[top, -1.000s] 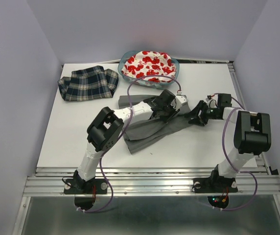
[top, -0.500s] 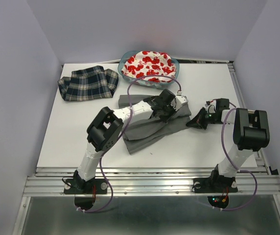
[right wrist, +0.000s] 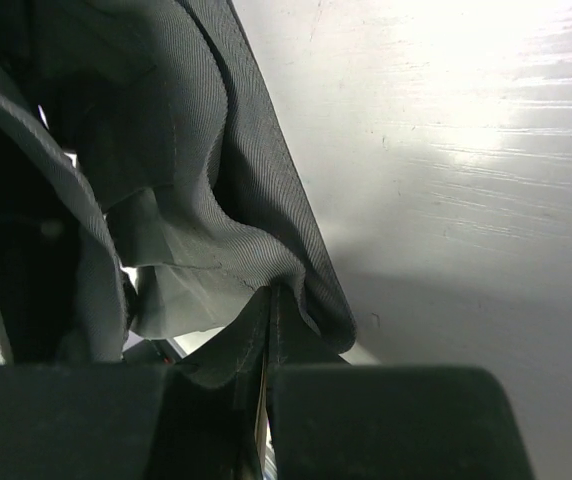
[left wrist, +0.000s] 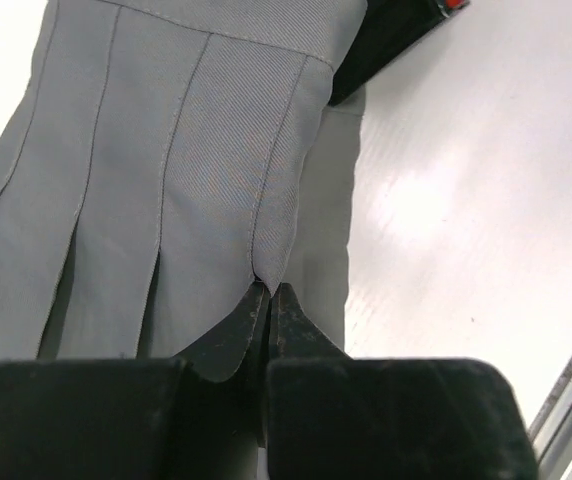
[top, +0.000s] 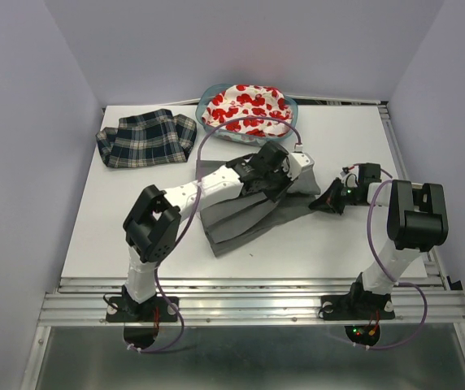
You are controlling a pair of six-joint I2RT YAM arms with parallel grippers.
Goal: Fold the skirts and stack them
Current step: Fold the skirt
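The grey pleated skirt (top: 249, 213) lies rumpled just in front of the teal basket (top: 291, 106), pleats splaying toward the hem. The left gripper (left wrist: 269, 296) is pinched tight on a pleat below the waistband, and the right gripper (right wrist: 270, 300) is clamped on the skirt's right edge. The red-print skirt (top: 245, 108) fills the basket, and the plaid skirt (top: 145, 138) lies left of it, with bare table (top: 119, 227) nearer.

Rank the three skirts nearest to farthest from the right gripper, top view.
1. grey pleated skirt, mid-table, pinched in the right gripper.
2. red-print white skirt, in the teal basket, far edge.
3. plaid skirt, far left.
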